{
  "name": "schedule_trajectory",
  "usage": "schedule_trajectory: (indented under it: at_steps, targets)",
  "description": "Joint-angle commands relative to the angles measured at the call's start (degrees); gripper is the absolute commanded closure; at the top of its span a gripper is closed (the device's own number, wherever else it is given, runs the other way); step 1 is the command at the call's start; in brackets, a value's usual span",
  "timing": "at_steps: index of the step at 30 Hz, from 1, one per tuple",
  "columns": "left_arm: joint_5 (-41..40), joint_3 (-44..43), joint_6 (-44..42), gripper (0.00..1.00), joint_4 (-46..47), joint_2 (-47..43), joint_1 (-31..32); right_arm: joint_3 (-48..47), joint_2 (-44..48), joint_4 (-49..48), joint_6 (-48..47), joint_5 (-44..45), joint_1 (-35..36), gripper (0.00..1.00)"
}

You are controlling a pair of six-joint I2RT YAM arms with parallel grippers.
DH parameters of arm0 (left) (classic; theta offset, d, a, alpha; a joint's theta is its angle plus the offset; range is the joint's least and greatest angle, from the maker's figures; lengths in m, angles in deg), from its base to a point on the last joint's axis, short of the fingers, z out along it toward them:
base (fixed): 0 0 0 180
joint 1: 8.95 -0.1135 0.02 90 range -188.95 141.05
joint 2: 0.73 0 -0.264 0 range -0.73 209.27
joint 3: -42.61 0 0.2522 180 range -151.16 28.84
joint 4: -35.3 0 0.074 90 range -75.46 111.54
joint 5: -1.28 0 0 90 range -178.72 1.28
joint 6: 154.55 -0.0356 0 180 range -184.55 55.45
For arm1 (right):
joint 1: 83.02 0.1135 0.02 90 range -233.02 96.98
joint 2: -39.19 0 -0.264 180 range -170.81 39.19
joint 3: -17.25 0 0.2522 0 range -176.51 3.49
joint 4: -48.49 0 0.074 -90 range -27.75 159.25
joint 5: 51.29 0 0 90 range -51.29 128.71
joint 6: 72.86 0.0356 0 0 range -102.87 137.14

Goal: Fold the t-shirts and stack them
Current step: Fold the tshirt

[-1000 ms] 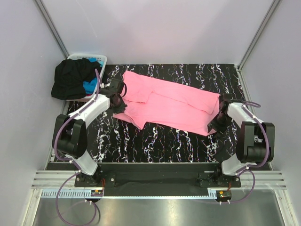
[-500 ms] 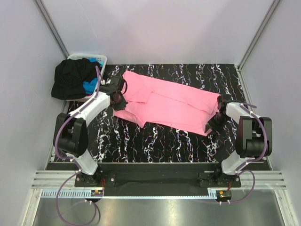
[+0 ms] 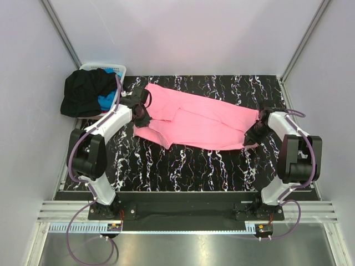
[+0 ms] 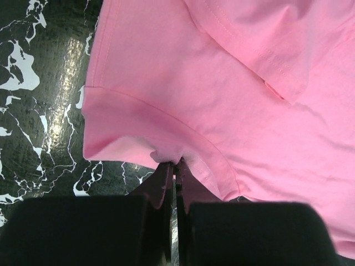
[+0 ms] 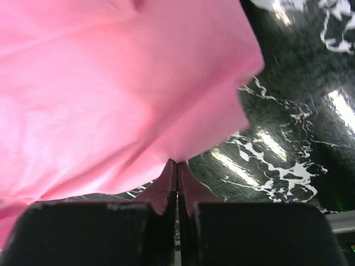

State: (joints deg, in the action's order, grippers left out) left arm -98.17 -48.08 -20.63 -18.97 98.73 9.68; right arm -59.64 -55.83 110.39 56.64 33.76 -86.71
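Here left fingers (image 4: 162, 185) and right fingers (image 5: 165, 189) pinch pink t-shirt (image 3: 199, 123) edges.

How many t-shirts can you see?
3. A bright pink cloth t-shirt lies spread on the black marbled table. A black cloth t-shirt hangs over the white slotted plastic basket at far left, with a bright blue cloth t-shirt peeking from under it. More may be hidden inside.

Three t-shirts are in view: one pink t-shirt (image 3: 199, 124) across the middle of the frame, one black t-shirt (image 3: 83, 91) at upper left, and one blue t-shirt (image 3: 105, 101), seen only as a small patch beside the black. There is one white basket (image 3: 102, 67) at upper left. Two arms carry one gripper each, the left gripper (image 4: 175, 164) and the right gripper (image 5: 177, 164). There is one worktop (image 3: 194, 166).
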Motion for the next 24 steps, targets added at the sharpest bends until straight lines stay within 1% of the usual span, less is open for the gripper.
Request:
schedule_trajectory:
  at_steps: [1, 2, 4, 5, 6, 10, 13, 14, 15, 18, 24]
  targets:
    - [0.31, -3.58, -1.03, 1.00, 0.87, 0.38, -0.44, -6.28, -1.74, 1.96, -2.67, 2.05, 0.17, 1.00]
    - [0.31, -3.84, -1.12, 1.00, 0.79, 0.82, -0.44, -7.17, -2.53, 2.04, -2.94, 1.88, 0.17, 0.97]
    - [0.57, -4.55, -1.12, 1.00, 0.61, 1.09, -0.44, -9.36, -4.99, 1.61, -4.26, 0.48, 0.17, 0.72]
    - [0.58, -4.64, -1.03, 1.00, 0.61, 1.09, -0.44, -9.98, -5.78, 1.35, -4.52, 0.64, 0.17, 0.72]
    - [0.66, -4.81, -1.03, 1.00, 0.70, 1.26, -0.44, -10.34, -6.92, 0.30, -4.61, 0.90, 0.17, 0.68]
    - [0.66, -4.90, -1.03, 1.00, 0.43, 1.44, -0.44, -12.01, -7.37, -0.59, -4.44, 3.19, 0.17, 0.66]
    - [0.31, -4.55, -0.94, 1.00, 0.35, 1.00, -0.44, -11.31, -3.69, -0.15, -3.82, 5.21, 0.17, 0.67]
    - [0.23, -4.46, -0.77, 1.00, 0.35, 1.00, -0.44, -11.05, -2.72, 0.02, -3.74, 7.13, 0.17, 0.66]
    - [0.22, -4.29, -0.77, 1.00, 0.26, 1.00, -0.44, -10.61, -0.71, 0.20, -3.91, 7.41, 0.17, 0.66]
    - [0.22, -4.11, -0.50, 1.00, 0.35, 1.09, -0.44, -8.77, 0.98, 0.64, -4.35, 7.85, 0.17, 0.66]
    - [0.14, -4.02, -0.50, 1.00, 0.35, 1.09, -0.44, -7.62, -2.00, -0.06, -3.65, 8.55, 0.17, 0.66]
